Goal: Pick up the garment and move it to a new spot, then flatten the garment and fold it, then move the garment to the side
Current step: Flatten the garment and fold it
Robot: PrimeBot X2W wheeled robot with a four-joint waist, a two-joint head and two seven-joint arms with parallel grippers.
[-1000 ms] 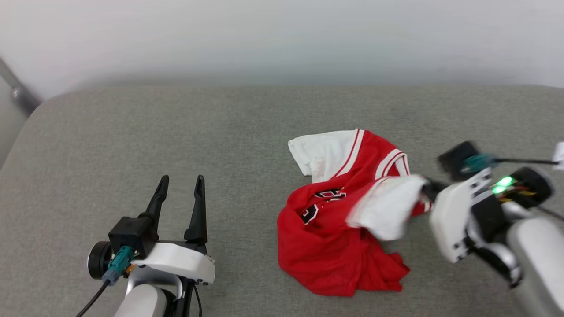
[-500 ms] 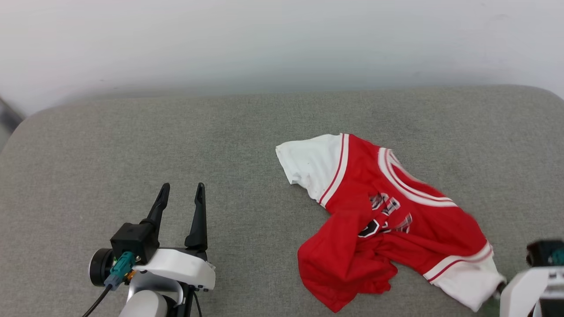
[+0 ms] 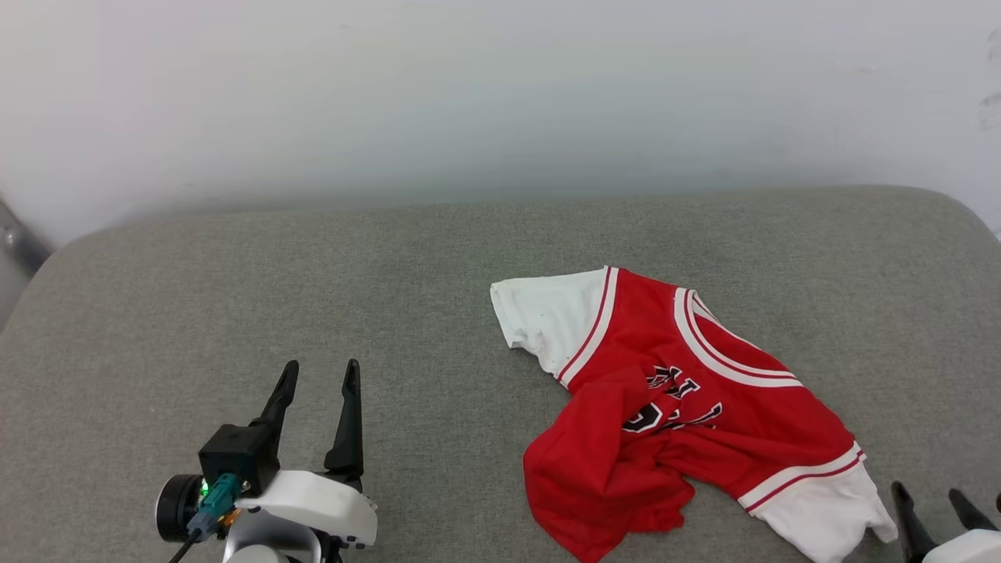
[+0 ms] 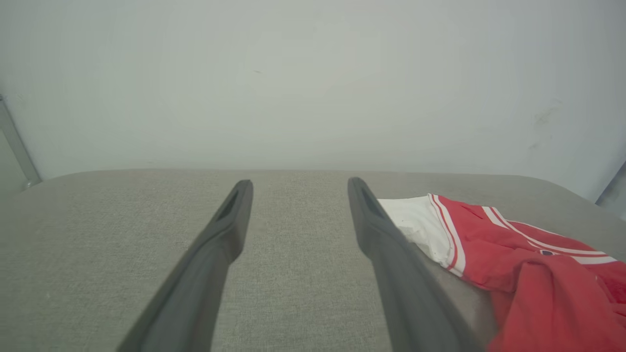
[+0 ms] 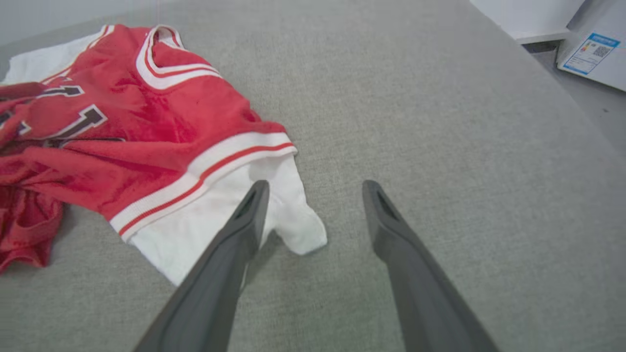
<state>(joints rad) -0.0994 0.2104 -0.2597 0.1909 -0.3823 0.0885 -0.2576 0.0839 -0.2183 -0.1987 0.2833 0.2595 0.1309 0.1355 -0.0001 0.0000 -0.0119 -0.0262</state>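
Now 1 garment (image 3: pixel 751 422) lies rumpled — 2 claws, left gripper (image 3: pixel 322 366) and right gripper (image 3: pixel 927 491), gape wide, empty.

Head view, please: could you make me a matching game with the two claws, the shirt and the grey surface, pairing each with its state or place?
1 left gripper
2 right gripper
3 garment
4 grey surface

a crumpled, red and white
b open, by a white sleeve
c lies under everything
d open, apart from the garment

Pairs: 1-d, 2-b, 3-a, 4-c

Open cushion (image 3: pixel 352 274) left of garment (image 3: pixel 727 446); wall (image 3: pixel 469 94) bounds far edge.
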